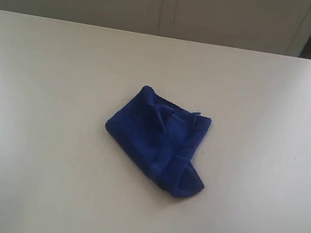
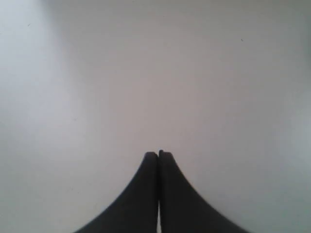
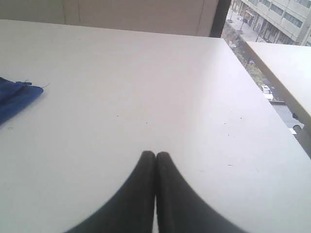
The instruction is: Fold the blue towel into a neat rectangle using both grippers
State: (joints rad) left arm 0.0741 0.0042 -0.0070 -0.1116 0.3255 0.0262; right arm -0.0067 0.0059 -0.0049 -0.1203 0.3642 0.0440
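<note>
The blue towel lies crumpled and loosely folded near the middle of the white table in the exterior view, with one corner flopped toward the front right. No arm shows in that view. My left gripper is shut with nothing in it, over bare tabletop; the towel is out of the left wrist view. My right gripper is also shut and holds nothing. A corner of the blue towel shows at the edge of the right wrist view, well away from the fingertips.
The table's far edge meets a pale wall. In the right wrist view the table's side edge runs past a window, with a second table beyond it.
</note>
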